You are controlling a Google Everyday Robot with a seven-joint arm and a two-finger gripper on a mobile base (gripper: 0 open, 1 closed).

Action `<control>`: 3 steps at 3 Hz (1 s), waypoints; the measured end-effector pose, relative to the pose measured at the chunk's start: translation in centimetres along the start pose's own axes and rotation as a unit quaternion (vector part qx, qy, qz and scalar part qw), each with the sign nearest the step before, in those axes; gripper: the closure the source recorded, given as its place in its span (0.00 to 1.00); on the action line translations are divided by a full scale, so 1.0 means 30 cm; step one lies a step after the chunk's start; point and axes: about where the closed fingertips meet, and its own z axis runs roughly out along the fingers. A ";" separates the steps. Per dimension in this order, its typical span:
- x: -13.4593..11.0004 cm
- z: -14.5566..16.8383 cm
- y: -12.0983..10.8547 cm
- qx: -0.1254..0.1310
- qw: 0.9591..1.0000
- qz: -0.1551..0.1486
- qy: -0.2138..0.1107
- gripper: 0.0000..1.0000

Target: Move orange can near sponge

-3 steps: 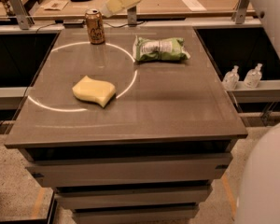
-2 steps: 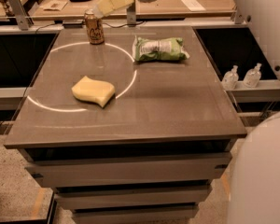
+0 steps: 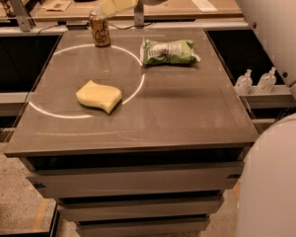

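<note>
Gripper point(image 3: 113, 3) shifted left and down, now just above the orange can point(image 3: 99, 31).
Can upright, long axis vertical, at the table's point(image 3: 187, 107) far edge, well apart from the sponge point(image 3: 98, 96); arm slants down-left; grip state cannot be told.

Warm, fairly dim indoor light from overhead. A thin bright ring of glare curves across the table point(image 3: 187, 112) top, passing by the orange can point(image 3: 99, 29) and around the sponge point(image 3: 99, 96). The sponge has a soft, short shadow at its near edge, and a faint darker patch lies right of centre. The gripper point(image 3: 114, 3), above the can at the top edge, is lit pale yellow. The green bag point(image 3: 168, 52) has small highlights. Drawer gaps and side recesses are near black. The white robot body point(image 3: 276, 181) at near right looks soft and featureless. The whole frame is slightly blurry.
</note>
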 end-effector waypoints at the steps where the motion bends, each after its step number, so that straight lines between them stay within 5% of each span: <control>1: 0.022 0.078 -0.027 0.035 0.999 0.018 -0.025 0.00; 3: 0.102 0.288 -0.140 0.114 0.992 0.028 -0.046 0.00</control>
